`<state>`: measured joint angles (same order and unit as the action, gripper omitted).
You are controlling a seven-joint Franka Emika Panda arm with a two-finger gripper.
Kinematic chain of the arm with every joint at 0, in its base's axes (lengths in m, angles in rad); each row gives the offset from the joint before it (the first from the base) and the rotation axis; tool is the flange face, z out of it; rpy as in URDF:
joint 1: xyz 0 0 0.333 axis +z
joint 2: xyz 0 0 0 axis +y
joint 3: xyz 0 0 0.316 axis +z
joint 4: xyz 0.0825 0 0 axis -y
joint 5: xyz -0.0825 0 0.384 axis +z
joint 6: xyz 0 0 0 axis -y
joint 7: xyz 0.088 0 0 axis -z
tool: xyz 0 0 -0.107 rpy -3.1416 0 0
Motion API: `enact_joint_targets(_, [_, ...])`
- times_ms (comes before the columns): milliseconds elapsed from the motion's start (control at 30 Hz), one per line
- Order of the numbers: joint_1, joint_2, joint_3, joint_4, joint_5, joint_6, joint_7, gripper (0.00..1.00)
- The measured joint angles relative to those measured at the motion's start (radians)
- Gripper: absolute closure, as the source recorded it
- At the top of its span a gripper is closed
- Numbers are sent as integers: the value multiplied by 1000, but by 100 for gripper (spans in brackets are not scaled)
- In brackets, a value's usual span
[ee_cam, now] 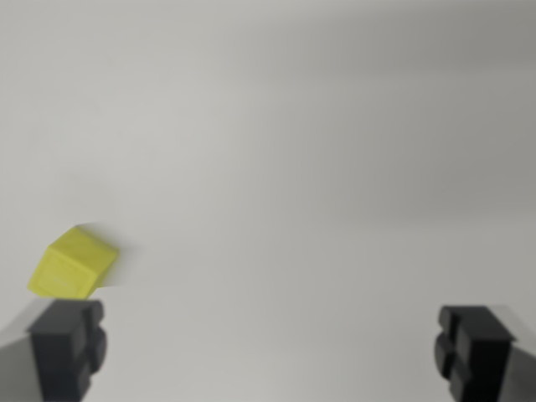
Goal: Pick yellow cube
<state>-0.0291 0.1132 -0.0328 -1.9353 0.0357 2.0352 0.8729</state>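
Observation:
A yellow cube [73, 263] lies on the pale grey surface at the wrist view's left, tilted so one corner points up. My gripper [268, 347] is open, its two dark fingers spread wide at the bottom corners. The left fingertip [67, 339] sits just below the cube, close to its lower edge. The right fingertip [473, 343] is far off at the wrist view's right. Nothing lies between the fingers.
A plain pale grey surface [318, 167] fills the rest of the view, slightly blurred.

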Motion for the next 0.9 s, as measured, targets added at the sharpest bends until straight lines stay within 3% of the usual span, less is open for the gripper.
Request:
enact_joint_targets(267, [4, -4, 0, -12, 0, 8, 16, 0])
enact_joint_targets(900, [53, -16, 0, -112, -1, 100, 135, 0])
